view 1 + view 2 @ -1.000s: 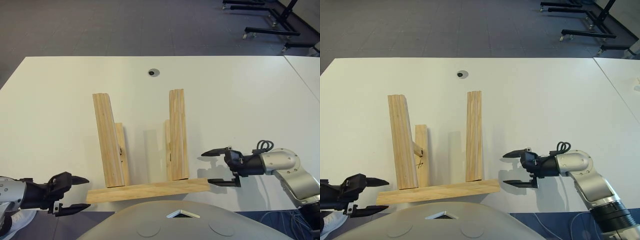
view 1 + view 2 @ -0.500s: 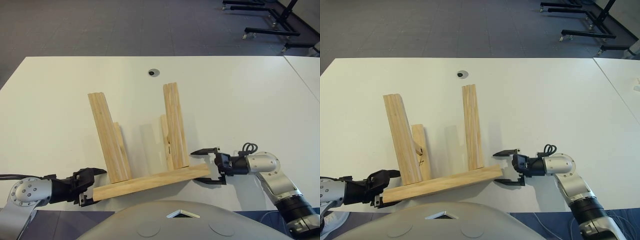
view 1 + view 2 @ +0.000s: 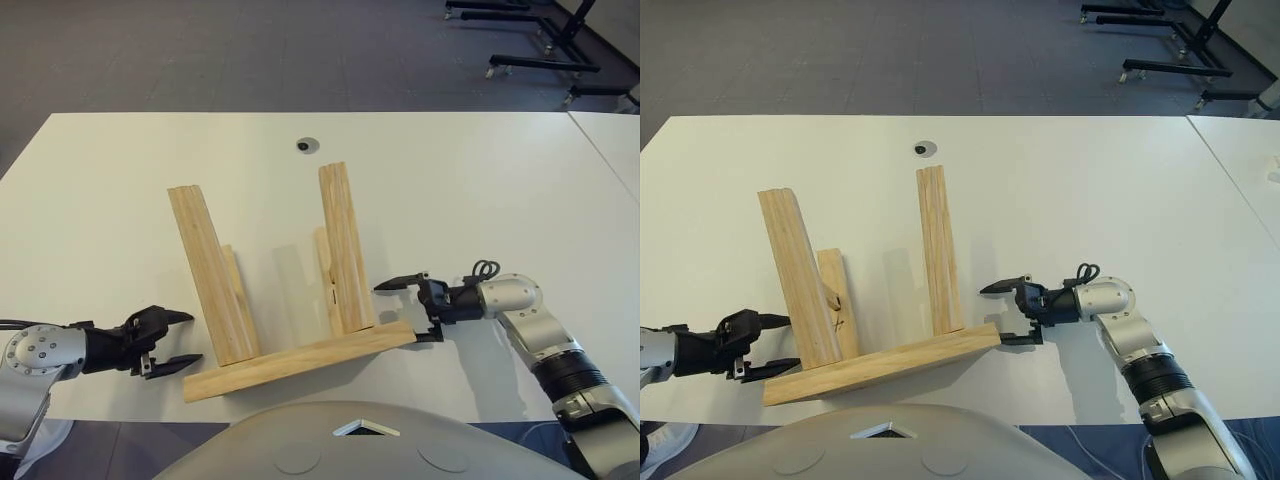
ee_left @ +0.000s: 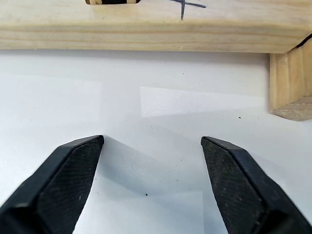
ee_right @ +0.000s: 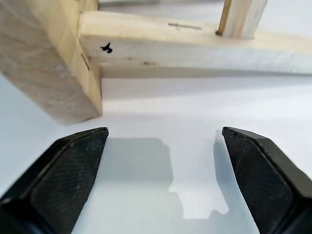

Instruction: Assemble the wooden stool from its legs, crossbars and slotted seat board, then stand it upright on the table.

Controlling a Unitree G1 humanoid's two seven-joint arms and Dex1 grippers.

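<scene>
Pale-wood stool is on its side on the white table, flat seat board nearest the robot, and in the last second it's swung so the board's right end sits farther out. The left gripper is part open and the right one open, both holding nothing: the black left gripper has backed just off the board's left end, while the black right gripper is at the right end. Looks assembled to me, so it only needs tipping upright.

No words, numbers or brand labels can be read. A black hand-drawn cross is marked on a pale wooden bar. A small black pen mark is carried by a light wooden crossbar.
</scene>
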